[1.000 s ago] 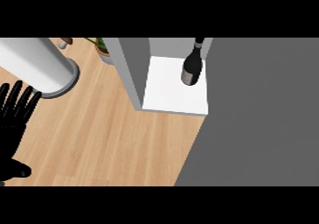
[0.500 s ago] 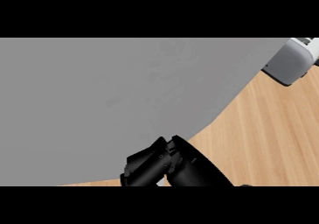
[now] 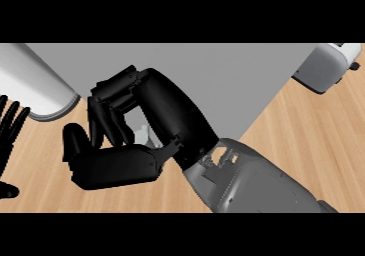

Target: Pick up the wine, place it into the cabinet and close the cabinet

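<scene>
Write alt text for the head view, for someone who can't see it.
The robot's right hand fills the middle, in front of a grey cabinet door. Its left hand rests open at the left edge, above a wooden counter, with a toaster at top right.

We are looking down at a light wooden counter, which is showing at the right and at the lower left. A large grey cabinet is standing on it and taking up the upper middle, its edge cutting slantwise across the wood on the right. A white and grey toaster is sitting on the counter just beside that edge, at the upper right. A white cylinder is standing at the upper left, next to the cabinet's left side.
</scene>
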`<state>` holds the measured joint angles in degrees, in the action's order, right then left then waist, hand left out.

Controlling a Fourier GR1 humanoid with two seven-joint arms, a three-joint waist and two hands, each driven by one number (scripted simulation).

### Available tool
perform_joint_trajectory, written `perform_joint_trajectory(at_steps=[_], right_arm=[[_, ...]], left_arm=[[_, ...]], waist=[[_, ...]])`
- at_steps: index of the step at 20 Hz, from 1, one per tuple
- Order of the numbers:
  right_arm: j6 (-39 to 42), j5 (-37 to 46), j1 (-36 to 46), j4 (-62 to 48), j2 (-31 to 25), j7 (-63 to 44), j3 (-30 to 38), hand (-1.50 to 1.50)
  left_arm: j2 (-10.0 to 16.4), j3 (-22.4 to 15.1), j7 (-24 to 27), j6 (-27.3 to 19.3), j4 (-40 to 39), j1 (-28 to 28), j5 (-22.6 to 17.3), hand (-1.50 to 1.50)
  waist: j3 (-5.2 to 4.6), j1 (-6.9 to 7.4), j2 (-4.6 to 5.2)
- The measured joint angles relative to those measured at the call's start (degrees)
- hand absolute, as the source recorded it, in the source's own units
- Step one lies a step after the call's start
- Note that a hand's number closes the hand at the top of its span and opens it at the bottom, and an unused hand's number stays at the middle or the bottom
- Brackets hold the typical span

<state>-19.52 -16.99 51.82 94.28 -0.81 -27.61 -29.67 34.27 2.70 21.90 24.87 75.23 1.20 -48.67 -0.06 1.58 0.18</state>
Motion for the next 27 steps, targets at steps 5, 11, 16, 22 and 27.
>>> perform_joint_trajectory(at_steps=[5, 11, 16, 22, 27], right_arm=[[2.5, -2.3, 0.9, -7.4, 0.3, 3.5, 4.2, 1.50], [7.9, -2.4, 1.8, -14.5, 0.6, 9.5, 6.7, 1.50], [13.0, -2.6, 1.5, -17.4, 0.2, 14.0, 8.0, 1.50], [16.6, -1.8, 1.5, -20.0, -0.7, 18.0, 8.5, 1.50], [19.4, -2.1, 1.4, -20.9, -1.4, 20.1, 8.9, 1.50]], left_arm=[[0.2, 2.1, -0.8, 1.1, 0.1, -0.4, 0.1, -1.50], [-1.9, 2.5, -1.7, -0.2, 1.7, -0.4, 1.4, -1.50], [-1.8, 3.5, -2.6, 0.5, 1.3, 0.1, 0.9, -1.50], [-1.9, 3.6, -2.8, 1.7, 1.8, -0.2, 1.1, -1.50], [-2.4, 3.1, -3.7, 1.3, 2.3, 0.8, 1.0, -1.50]], waist=[[0.00, -0.57, -0.14], [-0.20, -0.56, -0.99], [-0.44, -0.35, -1.77], [-0.60, 0.10, -2.37], [-0.83, 0.23, -2.58]])
